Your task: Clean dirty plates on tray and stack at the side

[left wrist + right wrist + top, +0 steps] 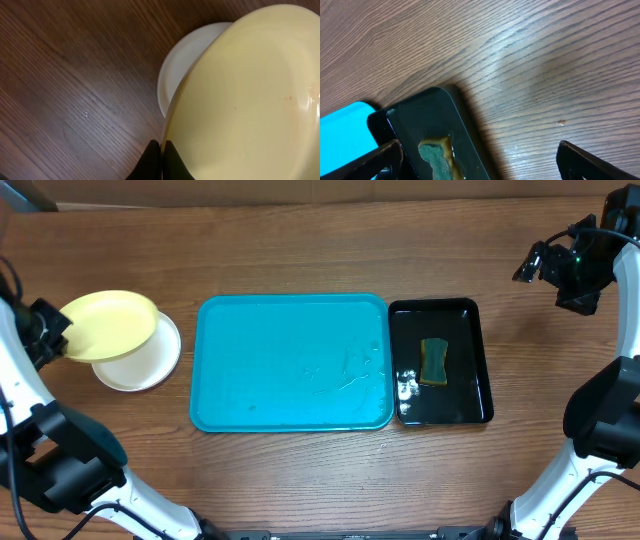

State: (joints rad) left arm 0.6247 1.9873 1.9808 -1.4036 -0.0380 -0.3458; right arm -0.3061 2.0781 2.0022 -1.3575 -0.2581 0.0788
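Over wooden table (300, 240), left end effector (161, 151) clamps yellow plate (108, 325) above white plate (150, 368).

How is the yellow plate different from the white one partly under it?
The yellow plate is pale yellow-green; the white plate is plain white. The yellow plate is pinched at its rim by the left hand and tilted; the white plate lies flat on the table, partly covered. Both are round, shallow and about the same size.

Large turquoise rectangular plastic tray (290, 360) centre. Narrow glossy black tray (470, 380) just beside it, right; green-yellow sponge (434, 361) inside. Left: pale yellow round plate (108, 325) overlapping white round plate (150, 365).
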